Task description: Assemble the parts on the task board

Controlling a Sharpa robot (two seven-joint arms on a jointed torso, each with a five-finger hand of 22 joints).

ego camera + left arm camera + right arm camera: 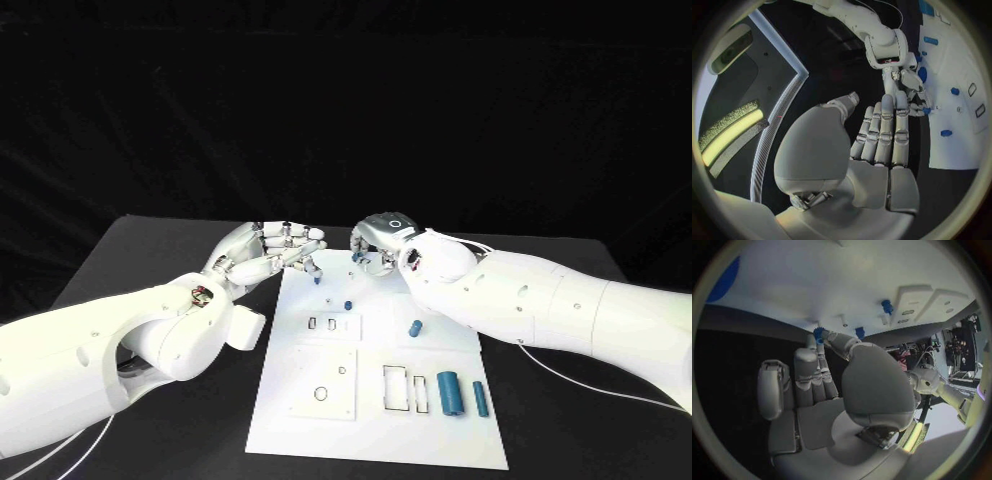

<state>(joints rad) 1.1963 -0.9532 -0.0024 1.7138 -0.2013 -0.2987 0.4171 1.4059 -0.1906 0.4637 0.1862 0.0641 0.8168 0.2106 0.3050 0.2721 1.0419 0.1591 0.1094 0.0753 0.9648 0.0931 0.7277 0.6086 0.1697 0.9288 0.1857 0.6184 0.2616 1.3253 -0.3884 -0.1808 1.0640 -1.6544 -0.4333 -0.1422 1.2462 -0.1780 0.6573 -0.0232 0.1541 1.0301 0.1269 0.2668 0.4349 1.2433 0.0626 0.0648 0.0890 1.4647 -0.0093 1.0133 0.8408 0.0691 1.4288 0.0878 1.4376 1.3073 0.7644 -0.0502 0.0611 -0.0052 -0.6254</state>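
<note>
Task board (378, 420): flat white rectangular plate, matte, with outlined recesses, lying mid-surface on the black surface (144, 250).

Parts: smooth blue cylinders, two long (450, 393) at the near right side, one short (415, 327) mid-board, small pegs (348, 303) toward the far end.

Left hand (274, 255): silver, at the board's far left corner, fingers pinching a small blue part (309, 264).

Right hand (378, 243): fingers curled about a small blue part (819, 333) at the far edge.
</note>
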